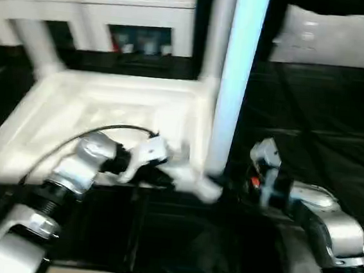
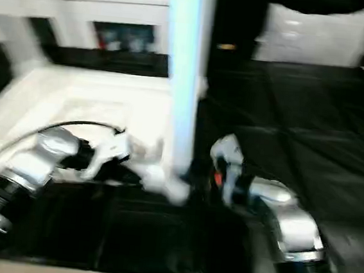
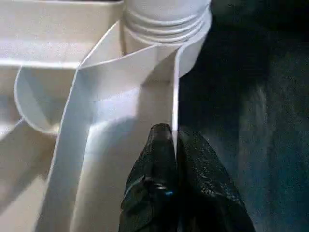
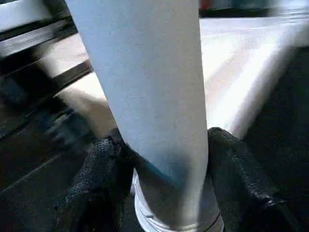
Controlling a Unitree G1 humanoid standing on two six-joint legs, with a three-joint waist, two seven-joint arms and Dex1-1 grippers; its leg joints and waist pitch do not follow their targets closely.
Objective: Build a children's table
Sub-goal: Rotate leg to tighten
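Nearest the camera, the 2 silver forearms reached forward over a black floor covering [image 1: 312,123]. The left gripper [image 3: 175,145] was pinched shut on the raised rim [image 3: 175,96] of the table top [image 1: 75,110], 1 black finger [image 3: 157,159] inside the rim and 1 outside, close to the near corner socket [image 3: 166,29]. The right gripper [image 4: 161,159] sat low at that same corner, its 2 fingers [image 4: 104,164] pressed against either side of the upright leg [image 1: 235,83] just above its base, clamped on it.

The white table top lay upside down on the black covering, its ribbed underside facing up. The gripped leg stood vertically in the near right corner socket, its threaded collar [image 3: 166,17] seated there. A second leg [image 1: 215,30] rose just behind it at the far right corner, and another [image 1: 33,45] stood tilted at the far left corner.

Beyond the table stood a white cabinet [image 1: 142,16], and to the right of it, well apart, a grey-white cushion [image 1: 327,37] rested on the black surface.
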